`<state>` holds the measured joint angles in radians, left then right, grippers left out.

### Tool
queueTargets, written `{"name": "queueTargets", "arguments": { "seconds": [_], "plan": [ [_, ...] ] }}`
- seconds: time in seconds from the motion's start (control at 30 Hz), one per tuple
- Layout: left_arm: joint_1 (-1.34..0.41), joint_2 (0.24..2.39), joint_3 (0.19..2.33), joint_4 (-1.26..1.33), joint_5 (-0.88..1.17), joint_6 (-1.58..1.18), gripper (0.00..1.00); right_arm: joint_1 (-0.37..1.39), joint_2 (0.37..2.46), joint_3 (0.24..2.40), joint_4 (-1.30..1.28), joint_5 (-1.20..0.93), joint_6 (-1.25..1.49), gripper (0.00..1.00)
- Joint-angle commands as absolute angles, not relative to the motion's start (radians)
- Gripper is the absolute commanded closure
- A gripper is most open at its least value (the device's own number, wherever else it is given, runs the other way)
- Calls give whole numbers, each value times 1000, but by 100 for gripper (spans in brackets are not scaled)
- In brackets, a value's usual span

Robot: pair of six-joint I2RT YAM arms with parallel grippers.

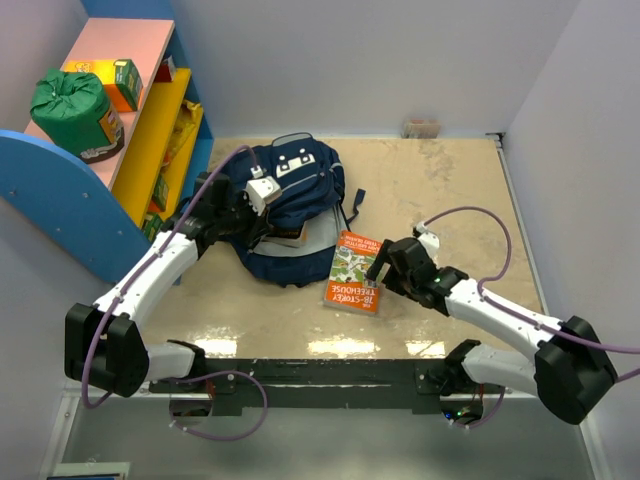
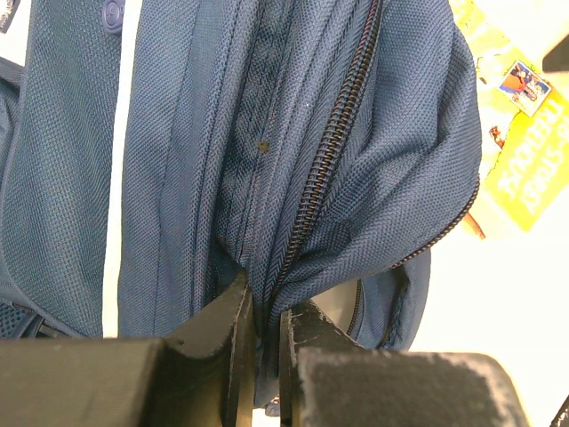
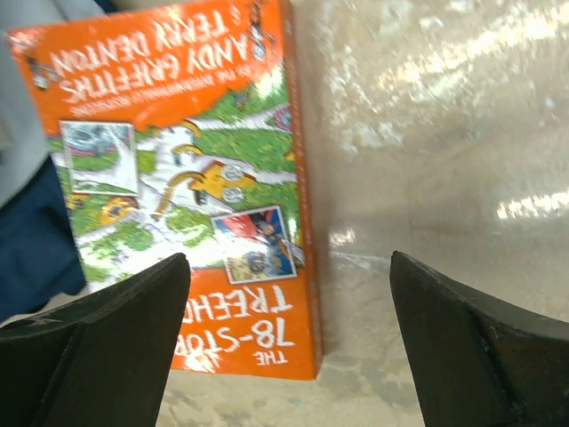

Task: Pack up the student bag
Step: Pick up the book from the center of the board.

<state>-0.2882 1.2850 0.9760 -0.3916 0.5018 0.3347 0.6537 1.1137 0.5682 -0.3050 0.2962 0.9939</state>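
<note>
- At the near left of the table [image 1: 450,200], the left gripper [image 2: 267,307] was pinched together on a fold of the student bag [image 1: 290,185], right beside its zipper [image 2: 331,151] (only a sliver of navy fabric showed between the fingers).
- The right gripper [image 3: 289,262] hung with its fingers spread wide and nothing between them. One finger sat over the lower corner of the book [image 3: 178,178], the other over bare tabletop. Whether either touched down could not be told.
- The student bag lay flat left of centre, its white-patched pocket toward the far wall and its mouth toward the arms.
- Something tan showed at that mouth in the top view, too small to name. The rest of the inside was hidden by folds.
- The book lay cover-up just beside the bag's right side, its far left corner against the bag's edge.
- Bare tabletop stretched to the right of the book and on toward the far wall, where a small box [image 1: 421,127] stood.
- Along the left wall stood a shelf [image 1: 150,130]. A green sack [image 1: 68,105] and a green-and-orange carton [image 1: 125,82] sat on its top tier. The lower compartments held yellow packets, hard to make out.
- The left wrist view cut off most of the bag.
</note>
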Motion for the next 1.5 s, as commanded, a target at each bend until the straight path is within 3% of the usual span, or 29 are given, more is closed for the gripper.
{"name": "queueTargets", "arguments": {
  "seconds": [0.0,0.13,0.2,0.37,0.57,0.93,1.17,1.47],
  "plan": [
    [-296,1264,1049,-302,583,342,100,655,1109,548,-348,279,1054,3],
    [-295,1266,1049,-302,583,341,100,653,1121,454,-218,142,1087,3],
    [-295,1267,1049,-302,581,342,100,655,1141,392,-27,101,1103,3],
    [-296,1270,1057,-310,581,344,100,655,1345,365,326,-70,1140,4],
    [-295,1270,1062,-314,587,341,100,658,1471,400,514,-106,1149,5],
    [-295,1278,1072,-327,586,344,100,658,1428,439,747,-153,1124,9],
    [-296,1290,1063,-319,597,333,100,658,1538,302,1164,-250,1223,19],
    [-296,1292,1080,-327,606,327,100,721,1739,428,986,-195,1121,18]
  ]
}}
